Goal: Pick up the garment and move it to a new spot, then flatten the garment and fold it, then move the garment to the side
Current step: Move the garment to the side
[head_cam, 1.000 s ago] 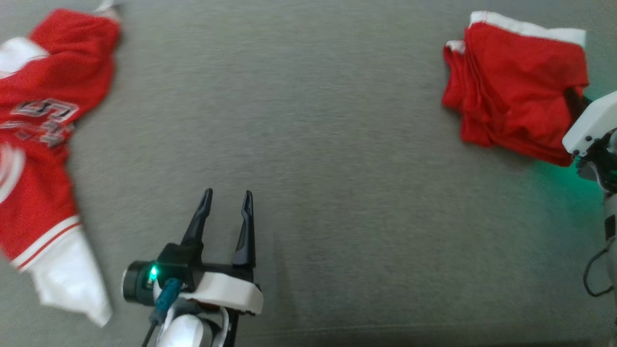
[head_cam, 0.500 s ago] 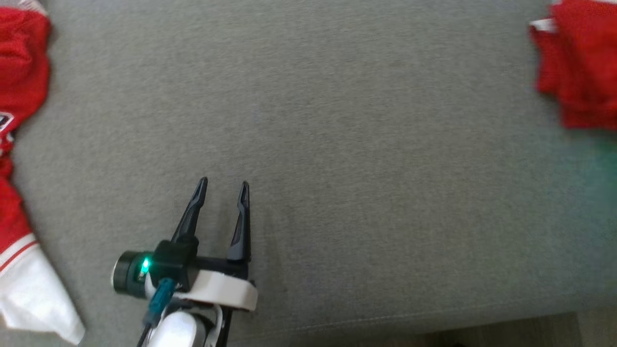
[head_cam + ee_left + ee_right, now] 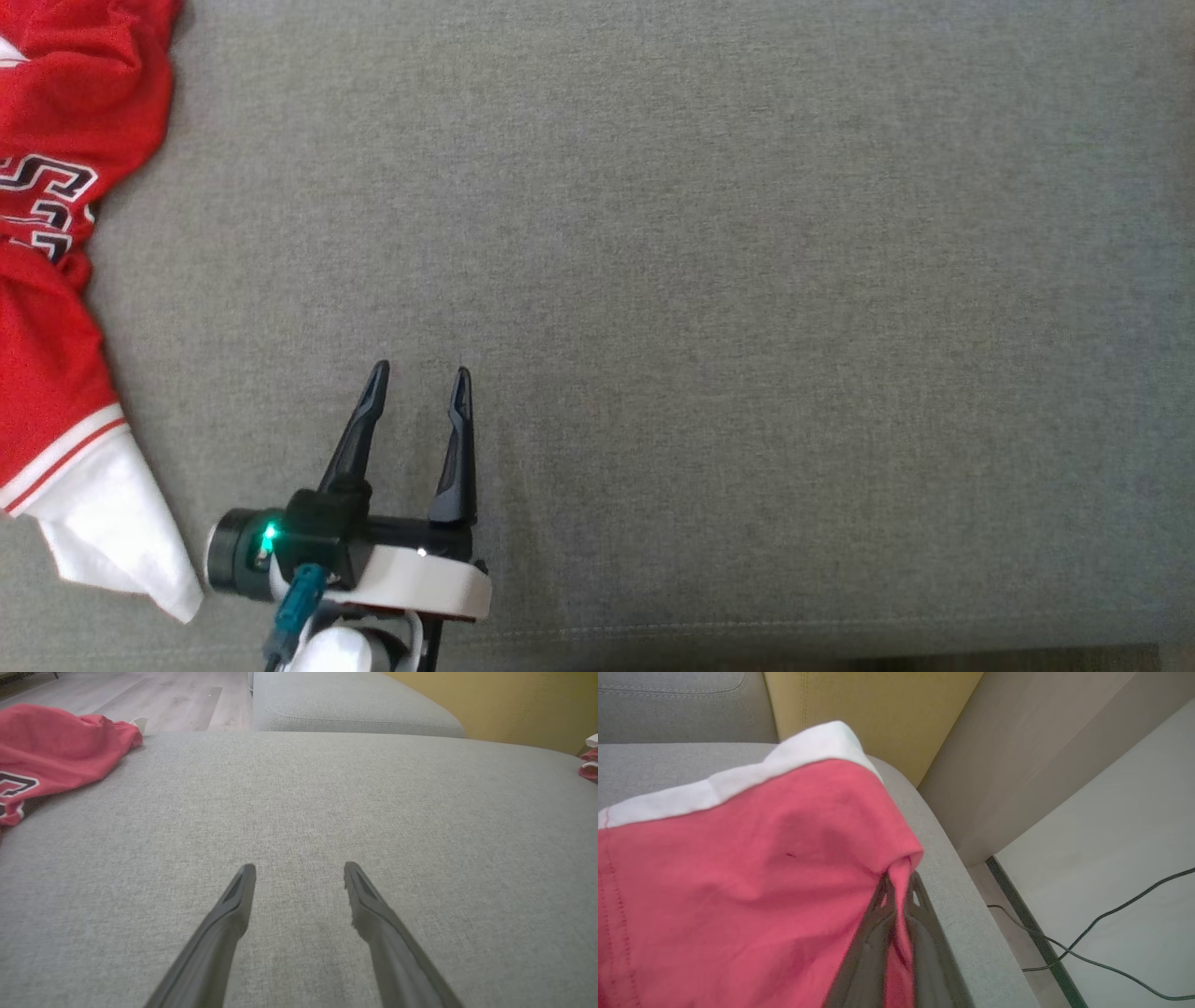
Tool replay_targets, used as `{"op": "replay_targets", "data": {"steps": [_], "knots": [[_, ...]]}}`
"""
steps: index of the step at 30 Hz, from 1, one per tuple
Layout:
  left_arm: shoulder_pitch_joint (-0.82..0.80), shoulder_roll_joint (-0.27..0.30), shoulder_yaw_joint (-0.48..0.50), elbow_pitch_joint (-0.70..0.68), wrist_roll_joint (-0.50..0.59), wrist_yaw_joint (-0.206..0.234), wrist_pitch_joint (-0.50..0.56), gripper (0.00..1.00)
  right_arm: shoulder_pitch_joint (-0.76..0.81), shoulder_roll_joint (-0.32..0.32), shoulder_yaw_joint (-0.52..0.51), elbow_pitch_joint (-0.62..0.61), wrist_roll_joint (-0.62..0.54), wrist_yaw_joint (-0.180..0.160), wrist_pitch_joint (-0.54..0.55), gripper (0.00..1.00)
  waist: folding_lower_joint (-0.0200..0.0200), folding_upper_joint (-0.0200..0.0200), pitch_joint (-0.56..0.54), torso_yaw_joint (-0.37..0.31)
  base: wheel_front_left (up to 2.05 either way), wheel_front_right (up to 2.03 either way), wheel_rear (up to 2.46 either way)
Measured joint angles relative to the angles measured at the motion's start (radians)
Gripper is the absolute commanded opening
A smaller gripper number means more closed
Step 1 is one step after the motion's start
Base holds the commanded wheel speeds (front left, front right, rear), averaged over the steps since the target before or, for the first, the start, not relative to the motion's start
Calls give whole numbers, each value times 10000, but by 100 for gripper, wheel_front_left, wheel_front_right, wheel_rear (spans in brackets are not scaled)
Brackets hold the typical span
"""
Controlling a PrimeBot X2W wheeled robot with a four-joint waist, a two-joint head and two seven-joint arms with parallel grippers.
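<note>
Where the head view looks down, a wide grey sofa cushion [image 3: 747, 280] spreads across the frame. A crumpled red jersey [image 3: 56, 233] with dark lettering and a white hem lies along the cushion's left edge, well apart from the arm. In the left wrist view it shows at the far left [image 3: 51, 751], with wooden floor [image 3: 163, 700] behind it.

In the right wrist view, a red garment [image 3: 738, 868] with a white band [image 3: 738, 779] along its top lies at the cushion's rounded right end, beside a yellow backrest [image 3: 859, 714]. A small red and white scrap at the right edge of the left wrist view may be this same garment, though too little shows to be sure.

The left gripper [image 3: 419, 373] hovers over bare grey fabric near the cushion's front edge. Its two dark fingers are spread wide, with nothing between them [image 3: 300, 868].

The right gripper [image 3: 900, 884] has its fingers pressed together, pinching a fold at the red garment's right edge, with red cloth caught between the tips.

A thin dark cable [image 3: 1111, 914] trails across the pale floor beyond the cushion.
</note>
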Motion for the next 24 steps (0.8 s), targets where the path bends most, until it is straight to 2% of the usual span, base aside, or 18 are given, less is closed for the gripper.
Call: {"op": "replay_targets", "data": {"steps": [1,5,8,13,17,24], "knots": [[-1,-4,12,-2,0,15,0,100,-1,58,-100,-77,-261,0,-150,100,0,0,-15,-16,0,0,0],[-2,-27,63,-31,-4,54,0,100,3,370,-226,-236,-988,0,-966,100,0,0,-202,-128,0,0,0],[-3,-82,104,12,-67,52,0,100,10,667,-136,-326,-1034,0,-1866,100,0,0,-488,-211,0,0,0],[13,-173,188,278,-305,48,0,100,306,1308,675,-571,-157,-2,-3189,100,0,0,-1259,-305,0,0,0],[143,-257,253,506,-531,-13,0,100,1277,1620,1586,-1377,913,-2,-3595,100,0,0,-2045,-323,0,0,0],[448,-305,391,1018,-715,-52,2,100,4375,2161,2207,-4527,2694,-2,-3346,100,0,0,-3422,-138,0,0,0]]}}
